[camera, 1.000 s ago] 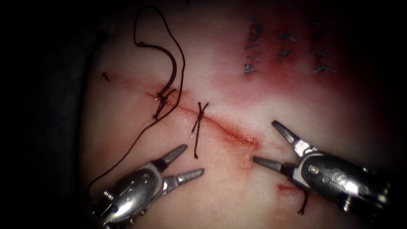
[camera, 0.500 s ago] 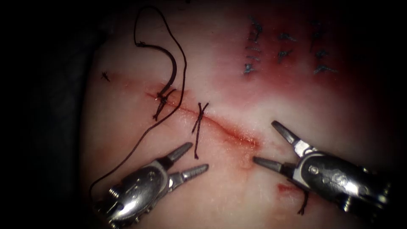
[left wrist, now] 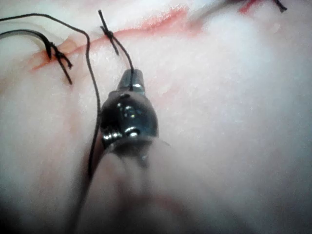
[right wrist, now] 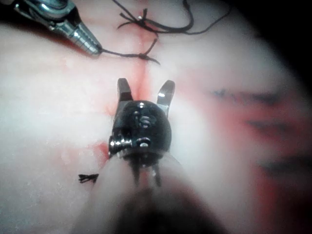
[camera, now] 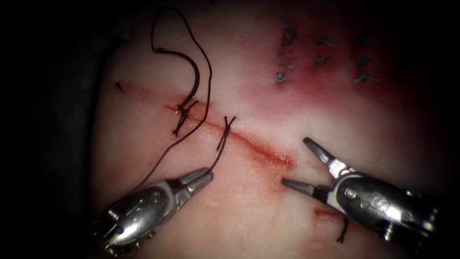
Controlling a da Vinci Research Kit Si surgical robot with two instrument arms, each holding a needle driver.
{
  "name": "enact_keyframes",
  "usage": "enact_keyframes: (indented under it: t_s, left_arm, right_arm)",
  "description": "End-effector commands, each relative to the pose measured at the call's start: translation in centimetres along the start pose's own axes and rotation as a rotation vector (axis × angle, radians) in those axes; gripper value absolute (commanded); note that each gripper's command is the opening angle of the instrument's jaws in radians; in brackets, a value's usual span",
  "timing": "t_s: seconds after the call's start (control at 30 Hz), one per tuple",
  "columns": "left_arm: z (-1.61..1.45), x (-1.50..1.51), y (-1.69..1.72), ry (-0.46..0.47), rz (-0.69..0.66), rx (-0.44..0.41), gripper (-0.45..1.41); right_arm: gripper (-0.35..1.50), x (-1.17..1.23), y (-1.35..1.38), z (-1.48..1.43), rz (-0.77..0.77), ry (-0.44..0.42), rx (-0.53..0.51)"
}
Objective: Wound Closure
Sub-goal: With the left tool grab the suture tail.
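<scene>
The cut (camera: 261,149) runs slantwise across the tissue (camera: 249,216), with two tied knots on it. My left tool (camera: 207,173) is shut on the lower thread tail (camera: 219,151) of the right-hand knot (camera: 226,124), below the cut; the left wrist view has the same tool (left wrist: 132,78) gripping that tail (left wrist: 127,58). My right tool (camera: 295,162) stands open at the cut's right end and holds nothing; its jaws (right wrist: 145,90) straddle the cut line. The curved needle (camera: 194,72) lies free on the tissue above the left-hand knot (camera: 184,110), held by neither tool. Its long thread (camera: 158,160) trails down to the left.
Rows of blue-grey stitches (camera: 321,57) sit in the red-stained patch at the upper right. A cut end of thread (camera: 342,232) lies under the right tool beside a spot of red fluid (camera: 323,212). A tiny thread scrap (camera: 119,86) lies at the far left.
My left tool, open a second ago, has shifted slightly and shut its jaws on the right-hand knot's tail, pulling it straight. The right tool has edged a little to the left, still open.
</scene>
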Motion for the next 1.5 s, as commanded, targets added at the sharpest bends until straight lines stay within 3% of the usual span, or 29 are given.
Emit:
enact_keyframes:
  t_s: [0.03, 0.3, 0.57, 0.93, 1.1, 1.13, 1.2, 1.23, 1.4, 1.5]
  left_arm:
    - [0.07, 0.03, -0.01, -0.001, 0.01, -0.003, -0.35]
    - [0.0, 0.33, 0.02, -0.007, 0.025, -0.008, -0.35]
    - [-0.03, 0.58, 0.03, -0.002, 0.043, -0.009, -0.35]
    - [-0.04, 0.59, 0.02, -0.002, 0.049, -0.01, -0.35]
    - [-0.08, 0.51, 0.07, -0.002, 0.064, -0.006, -0.35]
    - [-0.08, 0.48, 0.09, -0.001, 0.067, -0.003, -0.28]
    - [-0.07, 0.42, 0.15, -0.014, 0.069, 0.007, 0.13]
    - [-0.05, 0.39, 0.17, -0.013, 0.066, 0.012, 0.21]
    - [0.04, 0.28, 0.28, -0.013, 0.076, 0.04, 0.51]
    - [0.08, 0.29, 0.29, -0.018, 0.075, 0.065, 0.57]
  right_arm:
    - [1.41, 0.0, 0.0, 0.14, -0.024, 0.009, 0.006]
    - [1.39, 0.05, -0.09, 0.46, -0.229, 0.021, 0.028]
    - [1.38, 0.03, -0.1, 0.76, -0.3, 0.038, 0.029]
    - [1.34, 0.27, -0.32, 1.2, -0.311, 0.102, 0.051]
    - [1.34, 0.23, -0.3, 1.16, -0.323, 0.098, 0.078]
    - [1.34, 0.22, -0.3, 1.13, -0.324, 0.1, 0.081]
    - [1.34, 0.19, -0.29, 1.04, -0.327, 0.091, 0.086]
    - [1.34, 0.19, -0.29, 1.0, -0.328, 0.087, 0.089]
    - [1.38, 0.13, -0.28, 0.73, -0.335, 0.062, 0.097]
    - [1.38, 0.07, -0.27, 0.53, -0.343, 0.045, 0.104]
